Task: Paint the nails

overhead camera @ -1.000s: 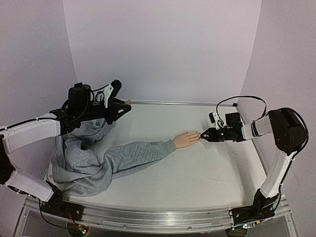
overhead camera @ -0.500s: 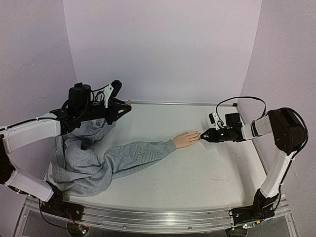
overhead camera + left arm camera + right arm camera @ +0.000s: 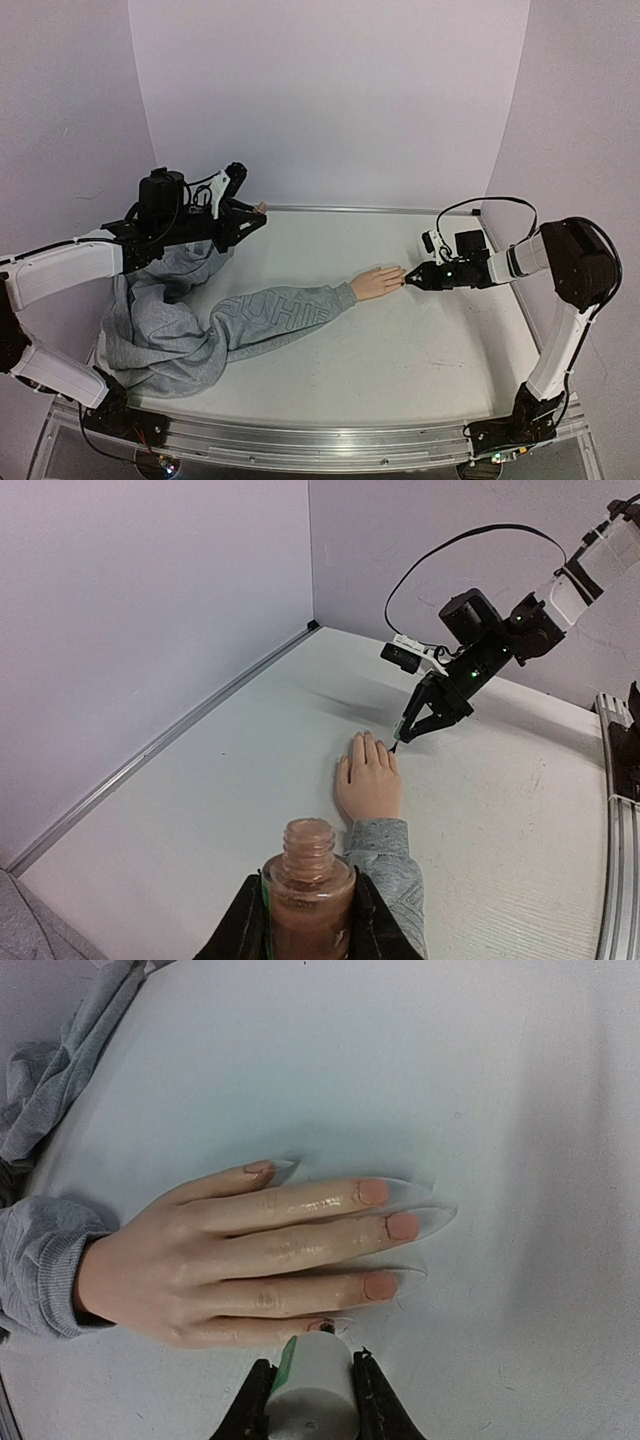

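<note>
Lilac walls (image 3: pixel 330 100) — white table (image 3: pixel 420 345)

Light was soft and even.
Glare streaked the mannequin hand (image 3: pixel 260 1250); soft shadows lay beside it; the overhead view bowed at its edges.

Both arms extended, end effectors closed.
The left end effector (image 3: pixel 308 925) grips a bottle (image 3: pixel 308 880) well left of the mannequin hand (image 3: pixel 378 282); the right end effector (image 3: pixel 414 276) pinches what seems a brush cap (image 3: pixel 312 1385) right beside that hand.

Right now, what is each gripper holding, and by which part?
Left gripper: the open polish bottle, by its body. Right gripper: the white brush cap, by its sides.
</note>
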